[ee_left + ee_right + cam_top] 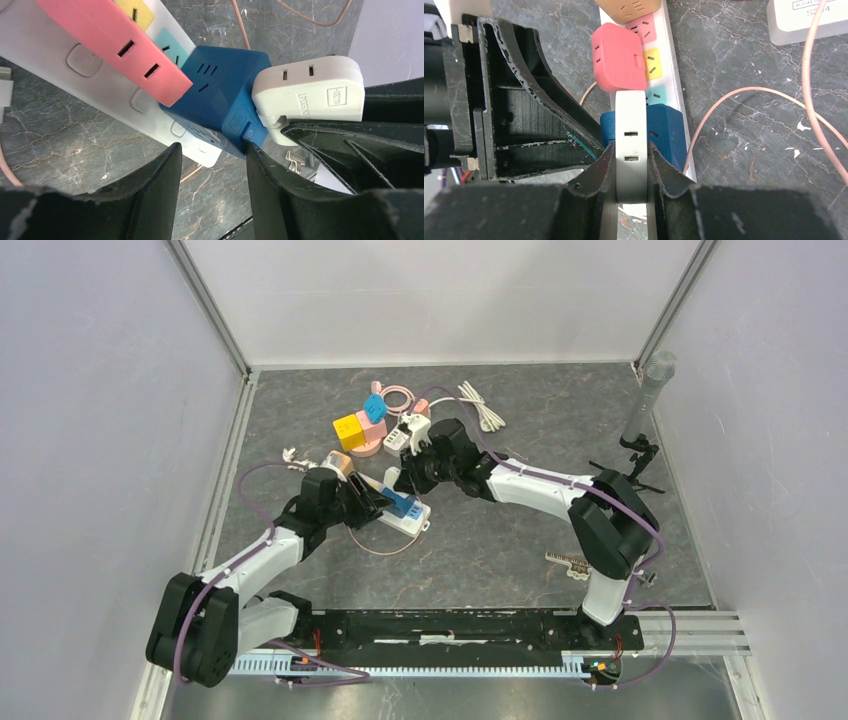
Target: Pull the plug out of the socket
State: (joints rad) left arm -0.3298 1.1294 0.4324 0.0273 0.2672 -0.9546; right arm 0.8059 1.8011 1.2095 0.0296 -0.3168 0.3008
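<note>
Right gripper (631, 155) is pinched on the white plug (630, 112), which sits in the side of the blue cube (220, 95) on the strip (50, 50). Left gripper (212, 150) is spread, straddling the strip's end, one finger touching the cube, not clamping. My worry: I pull and the cube or whole strip comes along, or the pinch slips. Strip count: one white plug, one blue cube, one pink adapter (115, 42), one tan adapter (629, 6).
</note>
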